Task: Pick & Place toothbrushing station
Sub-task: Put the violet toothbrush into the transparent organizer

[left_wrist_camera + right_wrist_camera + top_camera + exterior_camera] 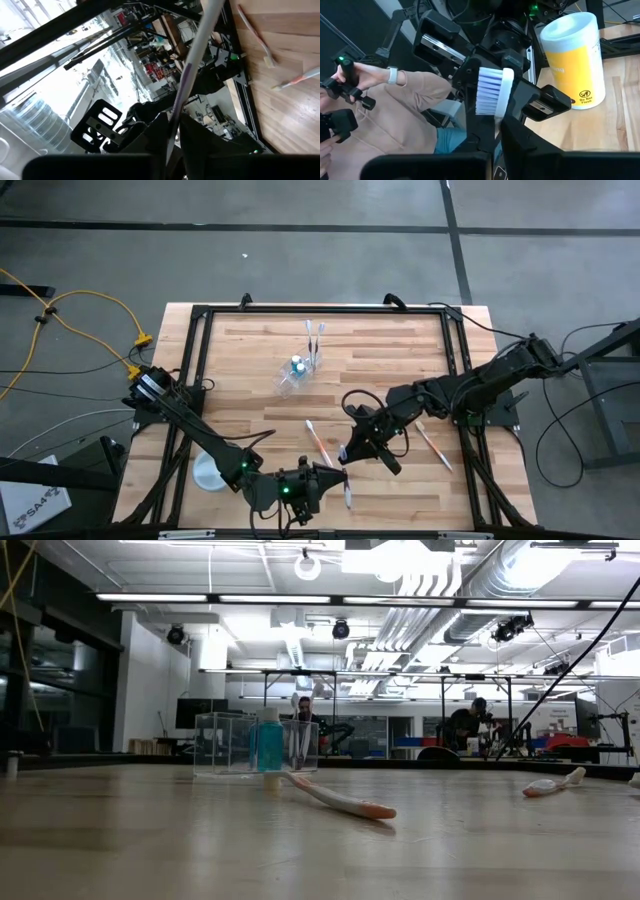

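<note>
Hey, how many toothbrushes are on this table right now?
5: two upright toothbrushes in the clear holder, orange toothbrush lying mid-table, white toothbrush near the right arm, purple-handled toothbrush between left gripper and right gripper. Others may be hidden.

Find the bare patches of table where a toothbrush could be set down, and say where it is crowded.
Free: the far left corner, left of the clear cup, and the far right corner. Crowded: the near middle, where the left gripper, the right gripper, the orange toothbrush and another toothbrush lie close together.
</note>
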